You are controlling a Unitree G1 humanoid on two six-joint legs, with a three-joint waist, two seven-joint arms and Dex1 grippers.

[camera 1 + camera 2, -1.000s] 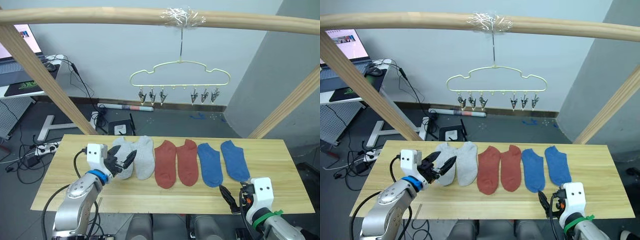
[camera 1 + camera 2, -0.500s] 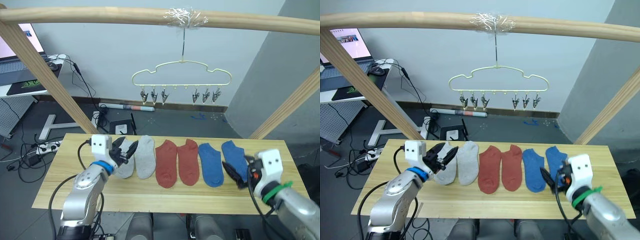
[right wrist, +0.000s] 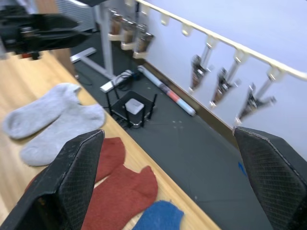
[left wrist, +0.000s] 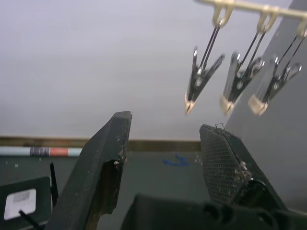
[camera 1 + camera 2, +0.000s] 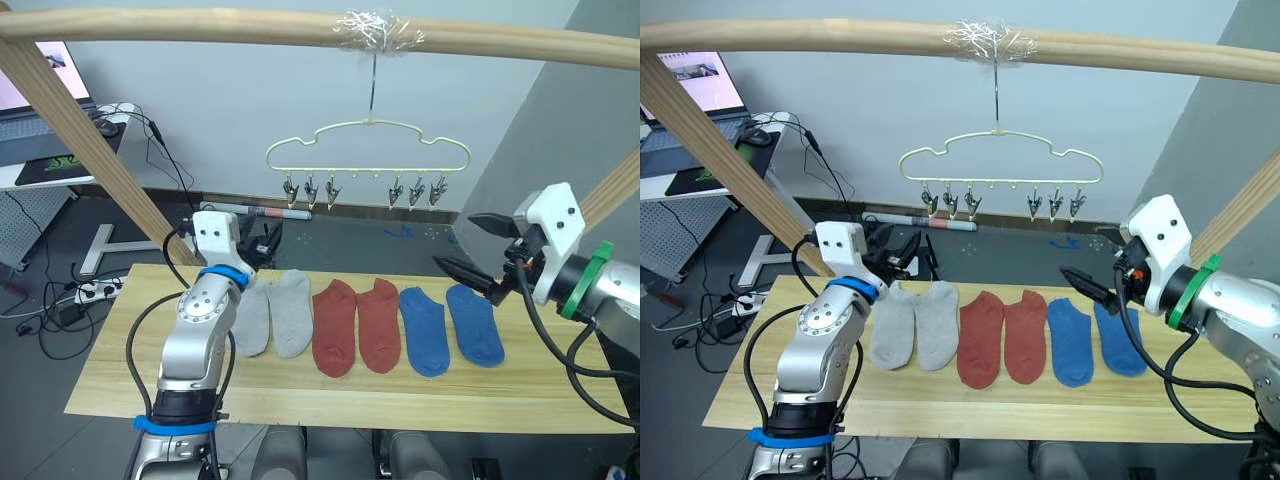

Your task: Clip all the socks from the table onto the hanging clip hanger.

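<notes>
Clipping not yet begun: six socks (image 5: 379, 325) laid in row on worktop (image 5: 300, 392), none hung. Clip hanger (image 5: 368, 155) seen above, clips bare. Left gripper (image 4: 163, 143) and right gripper (image 5: 481, 252) both held open, empty, raised.

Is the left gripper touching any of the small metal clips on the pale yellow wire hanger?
Apart. In the left wrist view, the open left gripper holds nothing, and the nearest metal clip of the pale yellow wire hanger hangs above its fingertips with bare wall between.
</notes>
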